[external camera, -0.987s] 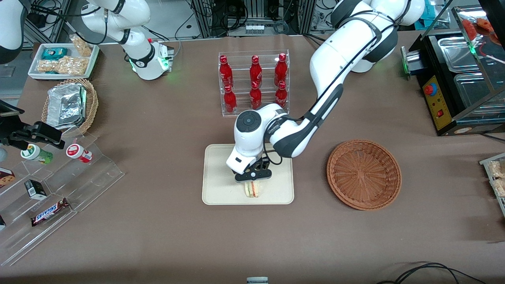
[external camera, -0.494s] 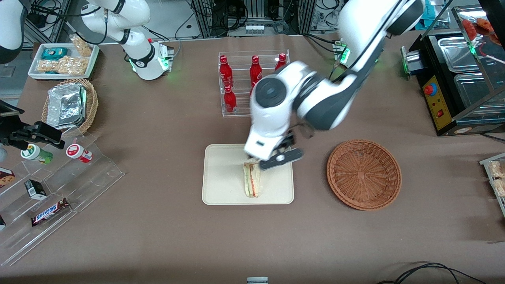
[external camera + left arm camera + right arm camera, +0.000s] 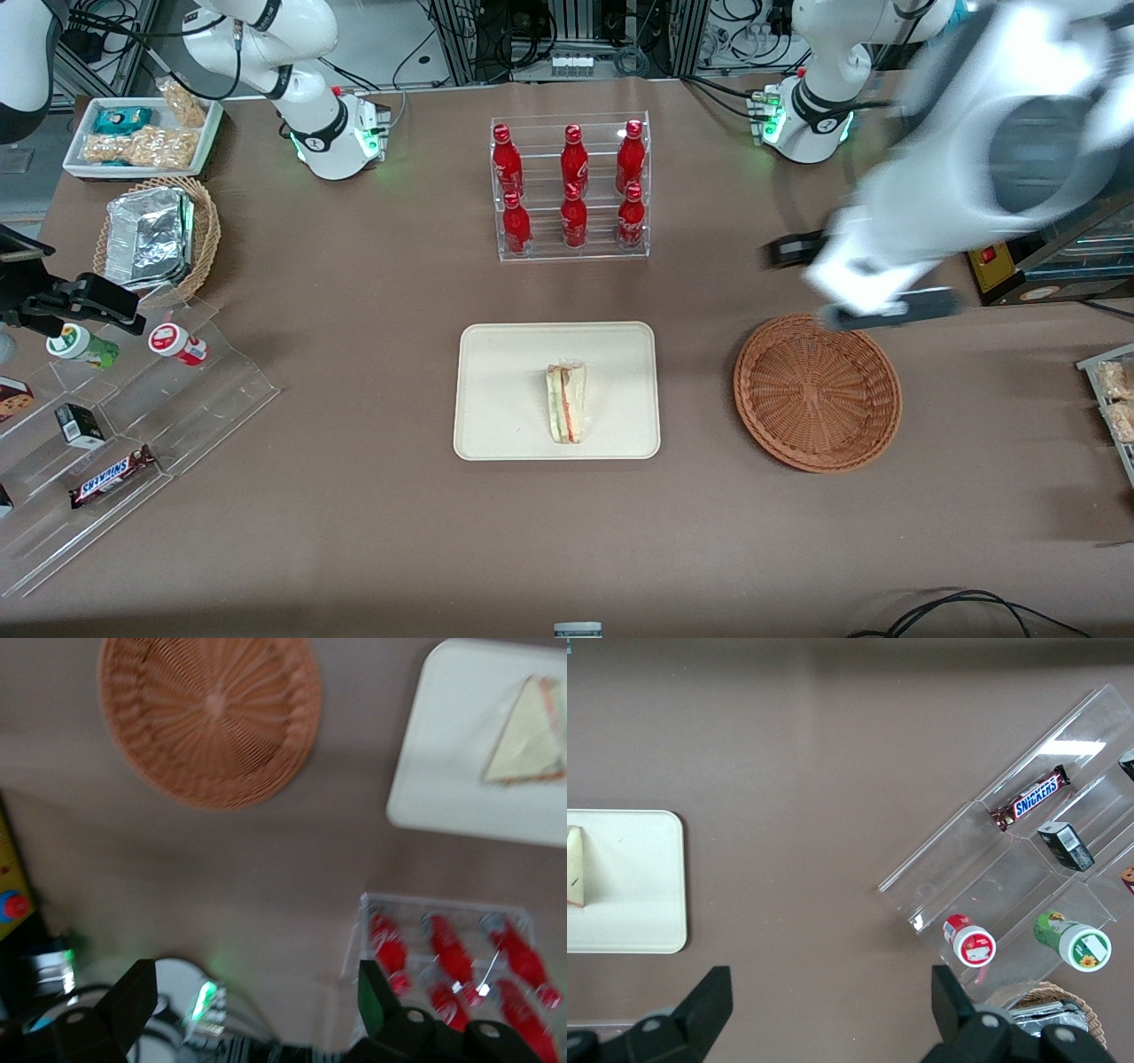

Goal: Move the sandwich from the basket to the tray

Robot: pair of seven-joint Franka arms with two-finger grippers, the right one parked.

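Overhead, hand [image 3: 252, 1005] fingers apart above brown table [image 3: 354, 532]; sandwich [image 3: 566, 403] on tray [image 3: 496, 425], basket [image 3: 816, 391] alongside.

You get the gripper [image 3: 873, 283] only as a smear in the front view, above the basket's [image 3: 817, 392] farther rim, and the arm [image 3: 966, 168] carrying it is just as blurred. In its wrist view you can make out its fingers [image 3: 133, 1001] spread wide, their bases cut by the frame. There the sandwich [image 3: 530, 734] and tray [image 3: 443, 771] run off the edge, and the bottles [image 3: 443, 948] are soft, their labels unreadable.
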